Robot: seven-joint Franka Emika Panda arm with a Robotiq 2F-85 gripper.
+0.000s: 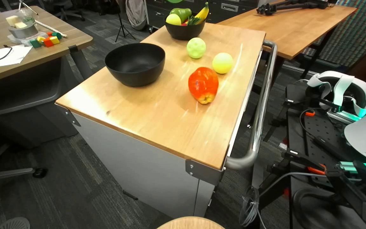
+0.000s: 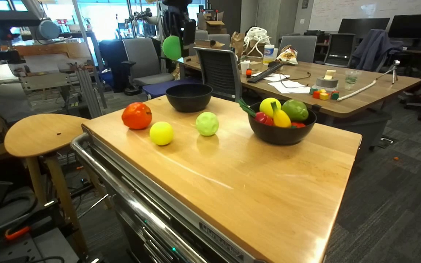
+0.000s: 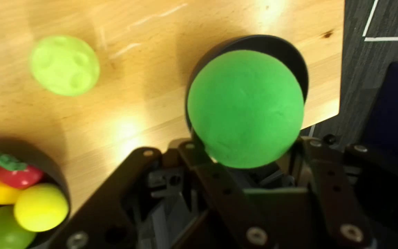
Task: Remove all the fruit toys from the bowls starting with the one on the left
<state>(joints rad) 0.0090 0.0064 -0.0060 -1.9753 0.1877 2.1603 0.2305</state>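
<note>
Claw (image 3: 247, 147) is up in the air, well above the wooden surface (image 2: 269, 182). It is clamped on a green ball (image 3: 245, 103), one finger to either side; in the wrist view the ball bulges out past the tips. In an exterior view, claw and ball show near the top, well apart from everything on the surface.

Below the claw, by the wrist view: a black bowl (image 3: 285, 50), upright, partly hidden by the ball, rim curving out around it. An exterior view lets me look down onto its dark inner wall.

Left of the claw in the wrist view: a dimpled pale ball (image 3: 65, 65), light green, resting on the surface. To the claw's lower left there, the fruit bowl (image 2: 281, 137), loaded: bright yellow ball (image 2: 268, 107), banana toy (image 2: 281, 118), green fruit toy (image 2: 295, 110), leafy red toy (image 2: 264, 119). Another red piece (image 2: 298, 125), mostly covered; can't name it.

Also lower than the claw, out on the surface: a red-orange fruit toy (image 1: 203, 83) and a loose yellow ball (image 1: 222, 63), close together. Whether they touch, I can't tell.

Lower than the claw and off the surface: a round wooden stool (image 2: 46, 133), just beside one edge.
</note>
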